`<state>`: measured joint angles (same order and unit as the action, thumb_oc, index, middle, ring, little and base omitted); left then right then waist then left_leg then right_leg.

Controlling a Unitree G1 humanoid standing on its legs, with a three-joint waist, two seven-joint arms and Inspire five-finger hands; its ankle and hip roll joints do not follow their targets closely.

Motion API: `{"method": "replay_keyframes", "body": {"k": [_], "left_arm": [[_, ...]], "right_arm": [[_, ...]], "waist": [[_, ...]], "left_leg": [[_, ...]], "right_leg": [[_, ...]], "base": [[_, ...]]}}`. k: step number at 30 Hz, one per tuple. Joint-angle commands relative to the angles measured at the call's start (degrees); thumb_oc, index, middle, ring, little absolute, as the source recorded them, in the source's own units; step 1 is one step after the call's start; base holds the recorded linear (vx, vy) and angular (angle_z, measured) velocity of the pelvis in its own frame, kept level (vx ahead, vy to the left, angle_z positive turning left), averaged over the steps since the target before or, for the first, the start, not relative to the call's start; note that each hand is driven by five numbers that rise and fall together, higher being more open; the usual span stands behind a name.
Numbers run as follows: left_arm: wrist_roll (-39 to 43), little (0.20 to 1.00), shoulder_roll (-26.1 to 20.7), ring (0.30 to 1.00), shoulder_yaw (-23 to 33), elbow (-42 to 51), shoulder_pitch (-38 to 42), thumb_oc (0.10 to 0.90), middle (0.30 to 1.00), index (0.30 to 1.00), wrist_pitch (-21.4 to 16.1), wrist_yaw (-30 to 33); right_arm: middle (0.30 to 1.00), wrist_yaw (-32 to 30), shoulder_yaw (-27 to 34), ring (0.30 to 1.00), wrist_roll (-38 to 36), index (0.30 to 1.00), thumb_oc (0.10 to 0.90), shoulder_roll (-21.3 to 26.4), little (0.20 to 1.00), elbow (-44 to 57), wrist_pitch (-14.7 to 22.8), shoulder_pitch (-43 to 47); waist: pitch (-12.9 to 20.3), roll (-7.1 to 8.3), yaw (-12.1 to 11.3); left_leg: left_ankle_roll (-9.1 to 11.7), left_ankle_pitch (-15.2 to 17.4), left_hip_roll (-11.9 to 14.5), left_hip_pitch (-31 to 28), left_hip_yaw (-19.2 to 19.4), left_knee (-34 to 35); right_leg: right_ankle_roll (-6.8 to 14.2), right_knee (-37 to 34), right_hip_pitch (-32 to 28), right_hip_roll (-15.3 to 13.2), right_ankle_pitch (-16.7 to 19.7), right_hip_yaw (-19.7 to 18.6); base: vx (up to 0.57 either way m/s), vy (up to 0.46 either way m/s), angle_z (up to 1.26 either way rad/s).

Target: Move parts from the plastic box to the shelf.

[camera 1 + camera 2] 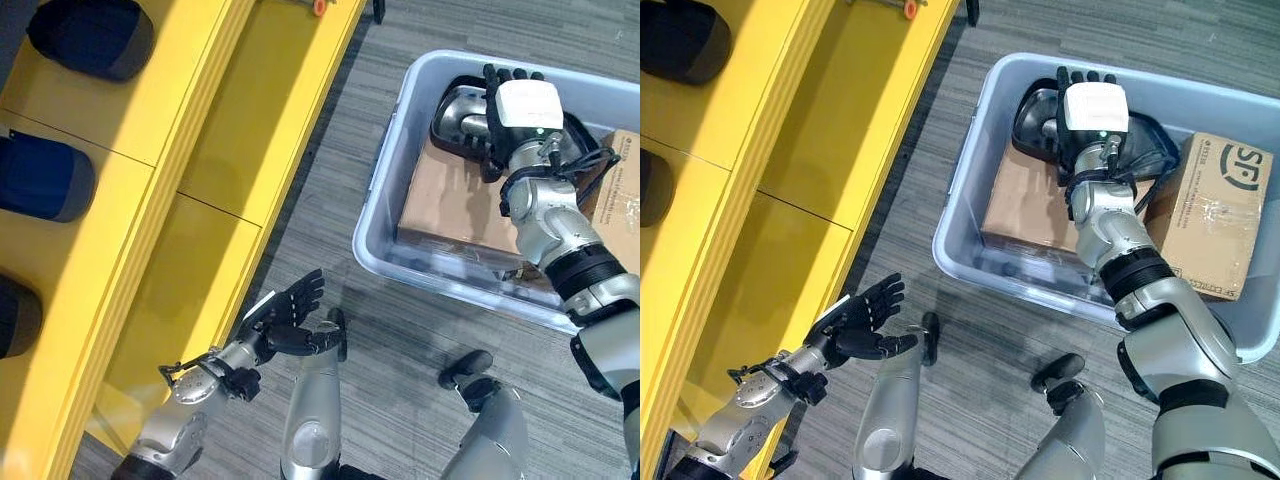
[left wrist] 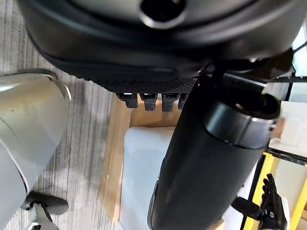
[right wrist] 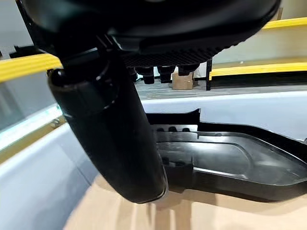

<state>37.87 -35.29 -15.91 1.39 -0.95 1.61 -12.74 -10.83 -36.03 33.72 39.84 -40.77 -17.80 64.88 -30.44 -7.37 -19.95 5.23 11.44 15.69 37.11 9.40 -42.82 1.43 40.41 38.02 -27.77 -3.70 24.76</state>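
A grey plastic box (image 1: 375,215) stands on the floor at the right. In its far corner lies a black moulded part (image 1: 455,115) with a silvery inside, resting on a cardboard carton (image 1: 455,205). My right hand (image 1: 525,110) reaches into the box and hovers over this part, fingers straight and open. In the right wrist view the thumb (image 3: 110,139) hangs just above the part (image 3: 225,163), gripping nothing. My left hand (image 1: 285,315) is low at the left, palm up and open, beside the yellow shelf (image 1: 240,130).
Three dark rounded parts (image 1: 95,35) (image 1: 45,175) (image 1: 15,315) lie along the shelf's left side, in a row. A taped cardboard carton (image 1: 1210,215) fills the box's right end. Grey carpet runs between shelf and box.
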Motion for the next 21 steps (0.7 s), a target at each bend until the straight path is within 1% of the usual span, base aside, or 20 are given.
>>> {"method": "replay_keyframes", "body": {"k": [1,5,6,8,10,13,15,19,21], "left_arm": [[1.88,1.0,-0.79,1.0,0.21,6.44,-0.82,0.9,1.0,1.0,-3.91,-0.16],[2.14,1.0,-0.88,1.0,0.44,6.21,-0.93,0.9,1.0,1.0,-4.43,0.34],[2.49,1.0,-0.97,1.0,0.49,5.78,-0.88,0.9,1.0,1.0,-4.67,0.4],[2.31,1.0,-1.01,1.0,0.47,5.39,-0.94,0.9,1.0,1.0,-4.98,0.54],[2.02,1.0,-0.83,1.0,0.54,4.41,-0.98,0.9,1.0,1.0,-6.23,0.57],[2.28,1.0,-0.85,1.0,0.57,4.37,-1.18,0.9,1.0,1.0,-6.95,1.26],[2.26,1.0,-0.64,1.0,0.49,4.35,-1.1,0.9,1.0,1.0,-6.95,0.93],[2.2,1.0,-0.13,1.0,-0.41,3.58,-0.67,0.9,1.0,1.0,-8.23,1.14],[2.42,1.0,-0.08,1.0,-0.36,3.54,-0.65,0.9,1.0,1.0,-8.67,1.1]], "right_arm": [[1.0,-4.92,-4.18,1.0,2.63,1.0,0.9,3.48,1.0,-0.5,-1.11,10.18],[1.0,-5.81,-4.4,1.0,1.49,1.0,0.9,4.14,1.0,-3.09,-1.77,10.93],[1.0,-5.88,-4.54,1.0,1.45,1.0,0.9,4.24,1.0,-3.97,-3.04,11.36],[1.0,-5.94,-4.48,1.0,0.5,1.0,0.9,4.35,1.0,-4.82,-3.48,11.76],[1.0,-5.83,-4.94,1.0,-1.1,1.0,0.9,4.6,1.0,-6.2,-4.18,12.51],[1.0,-7.43,-4.62,1.0,-1.76,1.0,0.9,4.98,1.0,-6.64,-6.19,12.24],[1.0,-8.09,-4.04,1.0,-0.56,1.0,0.9,5.11,1.0,-7.17,-6.23,11.86],[1.0,-7.54,-4.38,1.0,-0.92,1.0,0.9,4.47,1.0,-7.66,-6.87,11.8],[1.0,-6.56,-5.04,1.0,-0.15,1.0,0.9,4.21,1.0,-7.81,-6.21,11.98]], "waist": [[0.64,-3.69,-0.65],[0.64,-3.86,-0.56],[0.64,-4.0,-0.51],[0.64,-4.14,-0.49],[0.64,-4.31,-0.47],[0.64,-4.44,-0.22],[0.64,-4.68,-0.08],[0.64,-5.02,-0.18],[0.64,-5.19,-0.28]], "left_leg": [[-3.7,-8.93,-5.38,7.19,-1.67,11.6],[-4.13,-7.73,-5.26,10.45,-1.67,9.0],[-4.22,-7.39,-5.22,11.83,-1.73,8.11],[-4.25,-7.18,-5.23,12.72,-1.75,7.56],[-4.4,-6.81,-5.28,14.63,-1.83,6.44],[-4.67,-6.2,-5.34,16.83,-1.91,4.82],[-4.75,-6.07,-5.17,18.99,-2.25,3.68],[-4.66,-6.48,-4.98,20.77,-2.27,3.79],[-4.49,-6.77,-4.95,21.48,-2.33,3.94]], "right_leg": [[0.52,21.64,-3.43,1.9,-23.8,0.07],[-0.11,23.95,-0.54,2.02,-24.43,-0.31],[-0.32,25.06,0.94,2.03,-24.76,-0.49],[-0.52,25.6,1.81,2.11,-24.91,-0.51],[-0.86,26.79,3.75,2.35,-25.18,-0.53],[-1.24,28.6,6.04,2.31,-25.72,-0.83],[-1.47,30.35,8.2,2.15,-26.34,-1.39],[-1.7,31.0,10.1,2.4,-26.77,-1.44],[-1.86,31.29,10.83,2.58,-27.09,-1.32]], "base": [[0.0,0.026,-0.06],[-0.01,0.012,-0.01],[-0.03,0.025,-0.01],[-0.05,0.016,-0.04],[-0.08,0.018,-0.07],[-0.07,0.007,0.03],[-0.09,-0.015,0.08],[-0.08,-0.018,-0.44],[-0.06,-0.01,-0.03]]}}
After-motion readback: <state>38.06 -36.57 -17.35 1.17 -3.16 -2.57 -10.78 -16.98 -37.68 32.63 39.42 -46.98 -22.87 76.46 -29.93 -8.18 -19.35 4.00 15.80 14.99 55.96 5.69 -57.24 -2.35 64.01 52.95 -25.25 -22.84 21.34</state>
